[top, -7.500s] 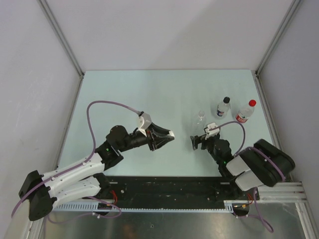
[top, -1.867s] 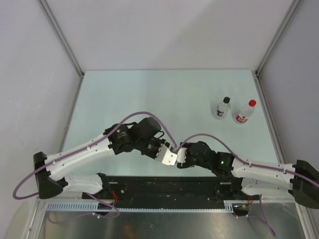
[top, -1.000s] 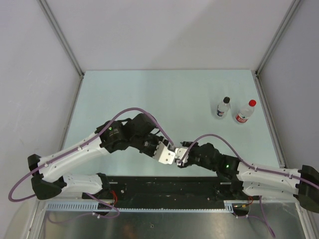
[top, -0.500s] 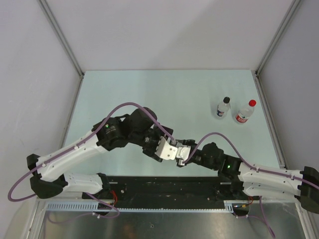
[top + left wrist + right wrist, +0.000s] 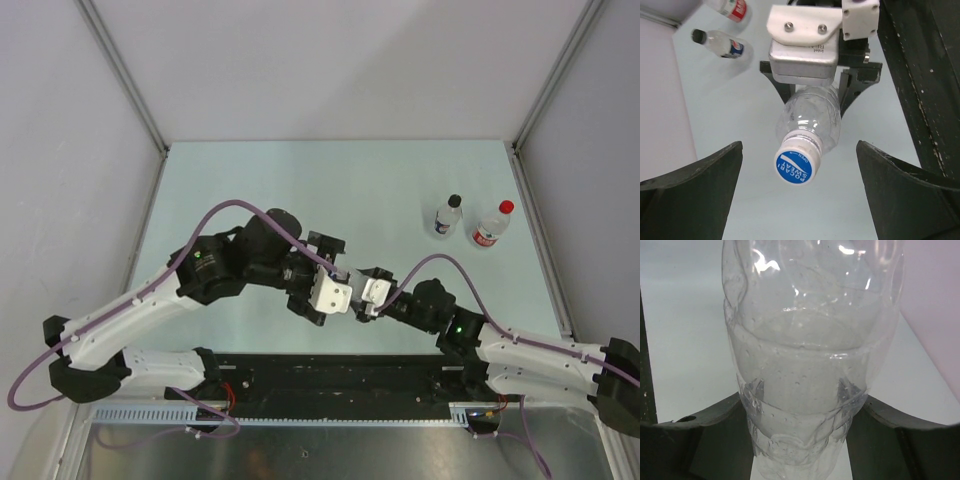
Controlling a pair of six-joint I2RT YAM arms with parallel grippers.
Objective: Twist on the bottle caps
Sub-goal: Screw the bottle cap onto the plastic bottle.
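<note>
Clear bottle [image 5: 810, 117], held over the near middle of the table [image 5: 250, 180], its body clamped by the right gripper [image 5: 802, 400]. Left wrist view alone shows the blue-printed whitish cap [image 5: 793, 166] seated on its neck, between the wide-parted jaws of the left gripper [image 5: 799, 150], which touch nothing. Right wrist view shows only the bottle's transparent body; whether it holds liquid cannot be told. Black-capped bottle [image 5: 449, 215] and red-capped bottle [image 5: 492, 223] stand together, far right.
</note>
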